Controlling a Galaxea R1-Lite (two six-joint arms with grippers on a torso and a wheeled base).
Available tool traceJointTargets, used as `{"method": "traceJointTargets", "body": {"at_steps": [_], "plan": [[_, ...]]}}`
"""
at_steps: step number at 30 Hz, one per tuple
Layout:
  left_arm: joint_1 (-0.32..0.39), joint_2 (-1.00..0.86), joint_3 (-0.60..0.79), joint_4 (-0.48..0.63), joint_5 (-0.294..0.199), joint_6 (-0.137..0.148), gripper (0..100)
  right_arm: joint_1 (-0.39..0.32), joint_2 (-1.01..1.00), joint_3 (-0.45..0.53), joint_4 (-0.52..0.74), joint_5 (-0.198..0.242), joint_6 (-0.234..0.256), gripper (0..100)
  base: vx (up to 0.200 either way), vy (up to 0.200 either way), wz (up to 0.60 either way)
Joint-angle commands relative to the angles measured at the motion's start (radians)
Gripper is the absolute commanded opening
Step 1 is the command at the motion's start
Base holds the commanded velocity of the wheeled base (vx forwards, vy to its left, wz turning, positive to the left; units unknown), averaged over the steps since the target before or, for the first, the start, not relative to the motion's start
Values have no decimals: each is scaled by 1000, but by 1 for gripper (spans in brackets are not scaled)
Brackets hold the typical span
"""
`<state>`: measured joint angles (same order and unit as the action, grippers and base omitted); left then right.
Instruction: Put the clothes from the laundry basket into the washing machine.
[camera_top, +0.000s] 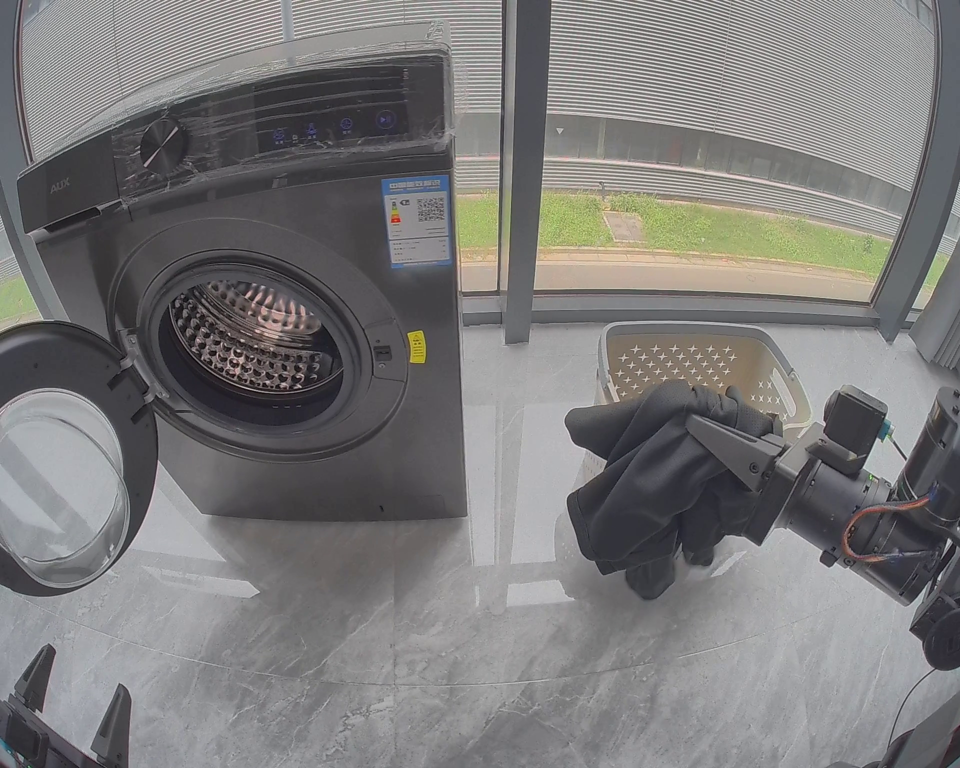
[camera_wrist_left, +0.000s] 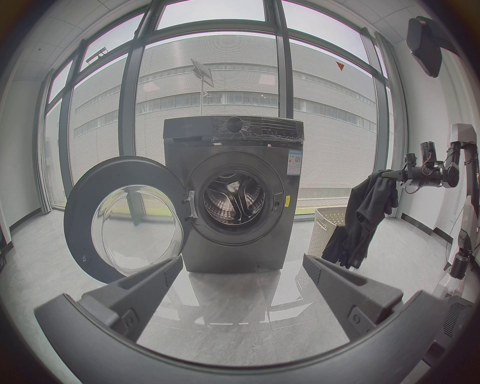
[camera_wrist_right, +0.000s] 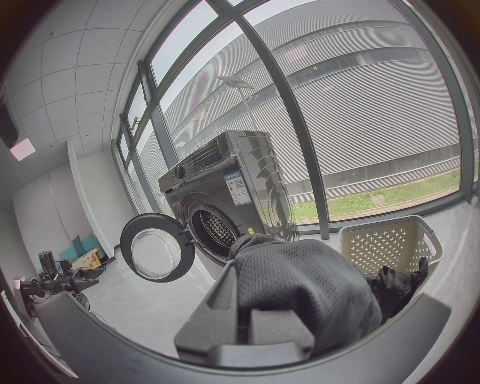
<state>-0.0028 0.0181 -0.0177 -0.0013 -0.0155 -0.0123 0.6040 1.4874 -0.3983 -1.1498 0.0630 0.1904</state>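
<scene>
**Dark garment in the right grip, washer door wide open**

The right gripper (camera_top: 715, 445) has its fingers clamped on a dark garment (camera_top: 650, 480). The cloth bunches over the jaws and hangs down in loose folds, lifted off the floor (camera_top: 400, 620). It hangs on the near side of the laundry basket (camera_top: 680, 368), a pale plastic tub with star-shaped cut-outs that stands by the window (camera_top: 700, 150). A further scrap of dark cloth lies at the basket's rim in the right wrist view (whether it belongs to the held piece, I cannot tell).

The left gripper (camera_wrist_left: 241, 265) is low on the robot's left, its fingers spread apart with nothing between them.

The washing machine (camera_top: 300, 200) stands well apart from the garment, on the robot's left of the basket. Its round door (camera_top: 60, 470) is swung fully open to the left, and the metal drum (camera_top: 250, 335) shows through the opening.
</scene>
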Motion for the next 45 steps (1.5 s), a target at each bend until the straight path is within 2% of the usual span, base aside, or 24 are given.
{"method": "traceJointTargets", "body": {"at_steps": [1,11,17,20,38,45], "plan": [[0,-18,18,0,0,0,100,0,1,-1,-1,0,0,0,0,200,0],[0,-18,18,0,0,-1,100,2,1,1,-1,0,0,0,0,200,0],[0,-18,18,0,0,0,100,10,1,1,-1,0,1,0,-200,200,0],[0,-18,18,0,2,0,100,11,2,1,-1,0,3,0,0,200,0],[0,-18,18,1,-1,0,100,14,5,12,1,12,17,0,-33,0,0],[0,-18,18,0,-1,0,100,14,5,16,1,12,17,0,0,200,0]]}}
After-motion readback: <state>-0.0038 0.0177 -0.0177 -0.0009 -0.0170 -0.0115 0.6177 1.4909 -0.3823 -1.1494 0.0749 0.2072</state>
